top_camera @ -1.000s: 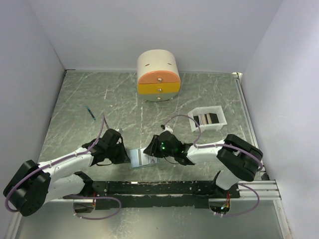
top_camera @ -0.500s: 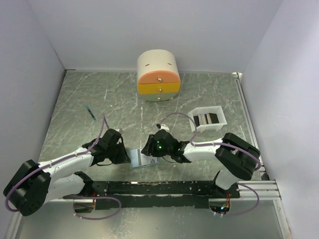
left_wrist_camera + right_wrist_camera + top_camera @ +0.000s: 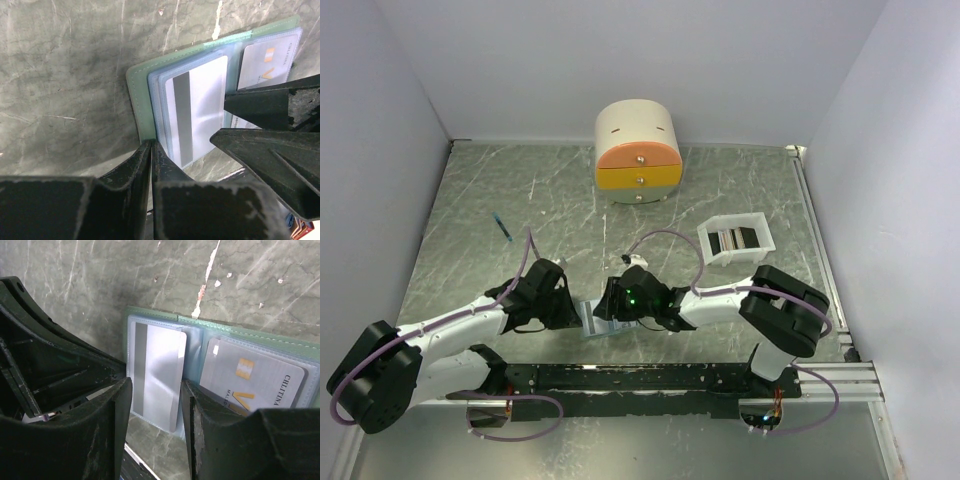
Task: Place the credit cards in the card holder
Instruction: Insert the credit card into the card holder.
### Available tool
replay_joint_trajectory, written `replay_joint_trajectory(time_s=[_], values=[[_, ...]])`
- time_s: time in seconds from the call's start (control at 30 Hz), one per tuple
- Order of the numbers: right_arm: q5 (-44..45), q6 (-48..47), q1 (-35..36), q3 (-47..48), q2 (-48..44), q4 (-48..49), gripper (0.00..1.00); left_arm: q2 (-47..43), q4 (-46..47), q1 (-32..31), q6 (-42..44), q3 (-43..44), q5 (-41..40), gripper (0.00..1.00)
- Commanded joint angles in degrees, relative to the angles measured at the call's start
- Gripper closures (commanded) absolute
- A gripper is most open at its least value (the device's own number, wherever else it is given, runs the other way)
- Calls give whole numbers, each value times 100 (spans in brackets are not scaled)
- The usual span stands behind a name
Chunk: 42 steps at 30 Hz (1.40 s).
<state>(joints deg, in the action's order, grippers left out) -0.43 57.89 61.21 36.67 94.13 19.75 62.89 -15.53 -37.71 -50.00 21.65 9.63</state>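
Left gripper [image 3: 151, 150]: clenched on the near edge of the card holder [image 3: 137, 95], which is judged to be pinned open and steady for loading.
Right gripper [image 3: 156, 390]: released, with jaws spread either side of a striped card [image 3: 159, 367] pocketed in the holder.
Card holder position: in the top view it is found at 3 o'clock of the left gripper and 9 o'clock of the right.
Remaining credit cards [image 3: 732, 240]: kept in the white tray [image 3: 760, 228], at 2 o'clock of the holder and well apart.

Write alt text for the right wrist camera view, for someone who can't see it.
An open green card holder lies on a marbled table, a grey-striped card in its left pocket and an orange-marked card in its right. The right gripper, open, straddles the striped card's near end.
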Motion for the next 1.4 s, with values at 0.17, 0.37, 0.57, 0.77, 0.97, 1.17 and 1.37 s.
replay_joint_trajectory(time_s=[0.17,0.37,0.57,0.77,0.97,1.17,1.37], values=[[65,-170,93,64,34,133,55,20,239,-86,-77,6,61,84],[265,-446,93,113,-213,-306,59,-173,-105,-87,-67,208,-91,81],[607,-747,93,323,-462,-1028,69,-232,-327,-85,-47,469,-138,78],[492,-884,99,431,-419,-1190,81,-280,-492,-83,-34,582,-316,74],[468,-896,109,503,-236,-1201,85,-220,-889,177,174,798,-537,71],[291,-922,104,548,36,-1110,85,-221,-803,247,201,777,-292,71],[460,-946,106,574,167,-1499,88,-35,-642,292,199,724,20,71]])
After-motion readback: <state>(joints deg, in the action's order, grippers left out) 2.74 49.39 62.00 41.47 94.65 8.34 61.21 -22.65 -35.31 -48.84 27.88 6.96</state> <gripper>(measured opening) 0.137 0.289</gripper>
